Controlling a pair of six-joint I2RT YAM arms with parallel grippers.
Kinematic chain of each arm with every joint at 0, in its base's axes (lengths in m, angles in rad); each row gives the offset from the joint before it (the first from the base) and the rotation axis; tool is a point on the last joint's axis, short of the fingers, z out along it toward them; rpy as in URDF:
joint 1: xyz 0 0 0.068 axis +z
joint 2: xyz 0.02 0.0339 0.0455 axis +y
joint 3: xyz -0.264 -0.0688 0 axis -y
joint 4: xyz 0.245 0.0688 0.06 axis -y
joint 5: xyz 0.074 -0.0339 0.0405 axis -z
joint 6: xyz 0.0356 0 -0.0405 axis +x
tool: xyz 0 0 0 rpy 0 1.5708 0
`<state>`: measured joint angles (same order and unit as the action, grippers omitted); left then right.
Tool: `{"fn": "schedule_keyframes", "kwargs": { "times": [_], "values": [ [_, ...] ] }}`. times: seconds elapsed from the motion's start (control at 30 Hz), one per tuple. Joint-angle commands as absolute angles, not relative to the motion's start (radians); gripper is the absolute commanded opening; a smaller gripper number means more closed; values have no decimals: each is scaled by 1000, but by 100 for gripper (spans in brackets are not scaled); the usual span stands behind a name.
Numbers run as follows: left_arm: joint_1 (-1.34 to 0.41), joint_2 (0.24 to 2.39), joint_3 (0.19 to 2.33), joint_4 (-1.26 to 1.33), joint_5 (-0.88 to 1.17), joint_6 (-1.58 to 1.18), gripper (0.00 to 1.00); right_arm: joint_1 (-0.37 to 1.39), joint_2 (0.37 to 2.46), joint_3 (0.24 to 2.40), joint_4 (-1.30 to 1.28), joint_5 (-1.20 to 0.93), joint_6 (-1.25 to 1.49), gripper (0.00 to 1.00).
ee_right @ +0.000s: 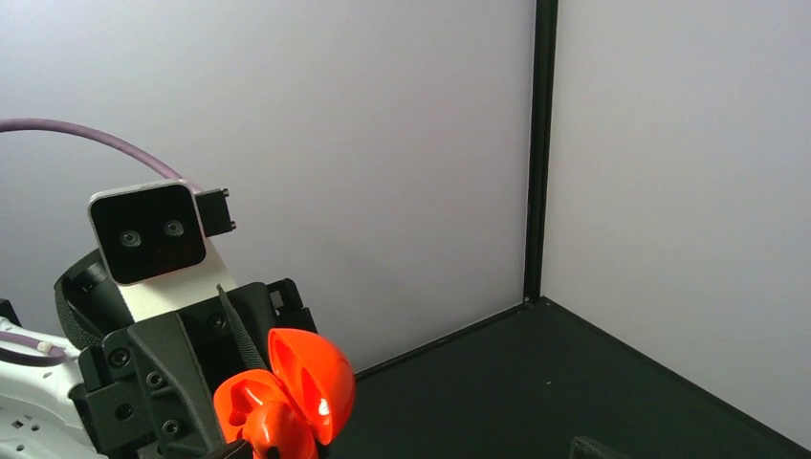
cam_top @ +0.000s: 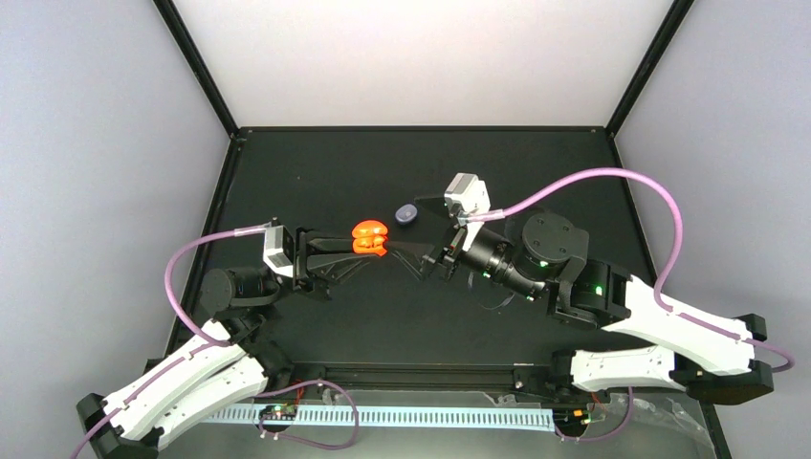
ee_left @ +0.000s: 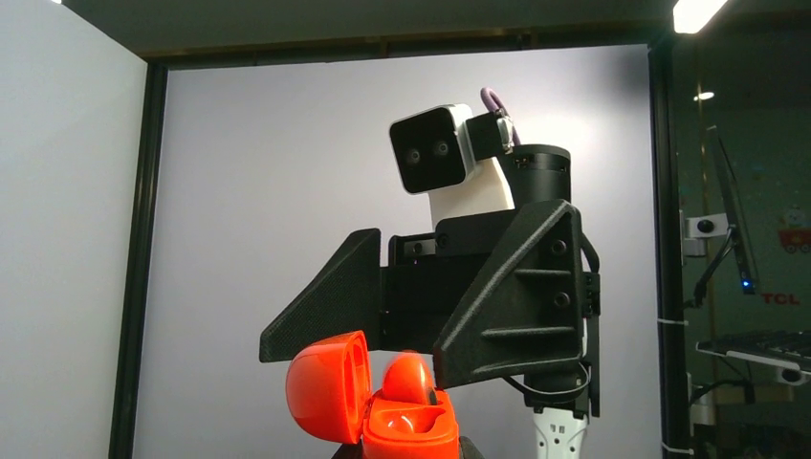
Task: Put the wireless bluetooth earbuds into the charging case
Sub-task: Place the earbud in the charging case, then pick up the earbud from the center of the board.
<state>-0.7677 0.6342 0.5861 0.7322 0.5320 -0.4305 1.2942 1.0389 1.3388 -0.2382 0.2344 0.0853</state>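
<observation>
Table [cam_top: 574, 172] black, with the orange case [cam_top: 370, 237] held up over its middle, lid swung open. To the left of that case the left gripper [cam_top: 349, 241] pinches its base. Just right of it the right gripper [cam_top: 418, 244] has fingers spread wide, gripping nothing. A purple case [cam_top: 406, 213] lies shut just beyond. One red-orange earbud [ee_left: 409, 376] stands in the orange case's well, perhaps not fully seated. Its twin and the purple pair are unseen, so most of the job remains.
</observation>
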Motion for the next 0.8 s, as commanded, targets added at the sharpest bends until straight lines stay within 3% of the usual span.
{"fn": "schedule_keyframes", "kwargs": {
  "times": [0.0,0.37,0.57,0.77],
  "values": [
    [-774,620,595,740,558,-432,2,1281,1026,1339,-220,271,93,85],
    [-773,595,584,715,551,-422,2,1243,951,1284,-193,327,102,85],
    [-773,537,553,676,542,-416,2,917,975,1207,-342,162,343,83],
    [-773,451,517,588,528,-395,2,719,1088,1027,-396,103,457,78]
  ]
}}
